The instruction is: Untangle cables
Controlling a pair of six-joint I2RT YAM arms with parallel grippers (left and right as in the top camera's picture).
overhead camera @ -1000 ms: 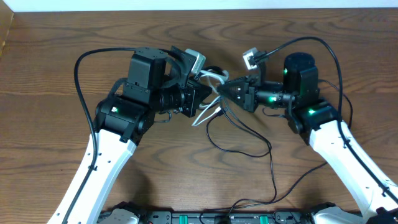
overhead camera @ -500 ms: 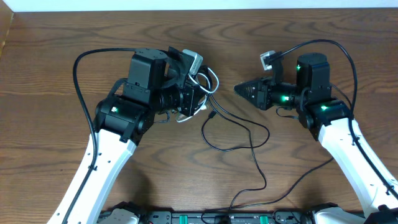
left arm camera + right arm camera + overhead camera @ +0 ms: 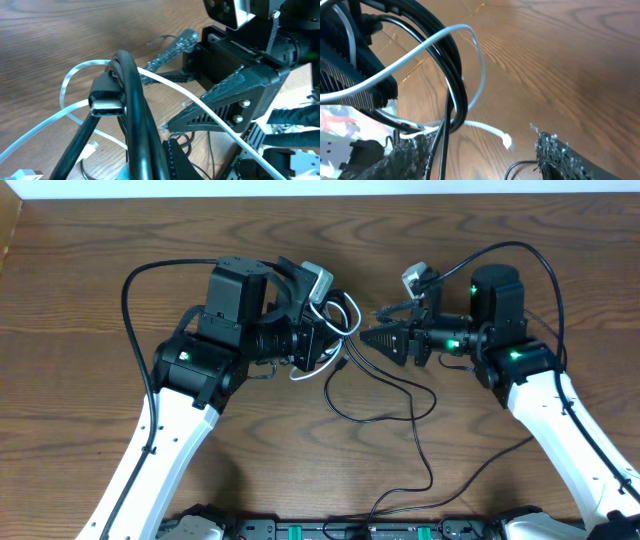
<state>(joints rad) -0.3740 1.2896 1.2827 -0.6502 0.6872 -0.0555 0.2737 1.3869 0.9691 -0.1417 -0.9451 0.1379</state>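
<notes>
Untangling unfinished: left fingers (image 3: pixel 322 342) clamp black cable, white cable looped around it; right fingers (image 3: pixel 560 155) apart, empty.

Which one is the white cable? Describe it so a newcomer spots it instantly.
Find the left arm, the white-and-black one on the left half of the table, and follow it to its claw near the middle. The white cable is bunched in small loops right at that claw. Unlike the long black cable trailing across the wood towards the near edge, it is pale and short.
</notes>
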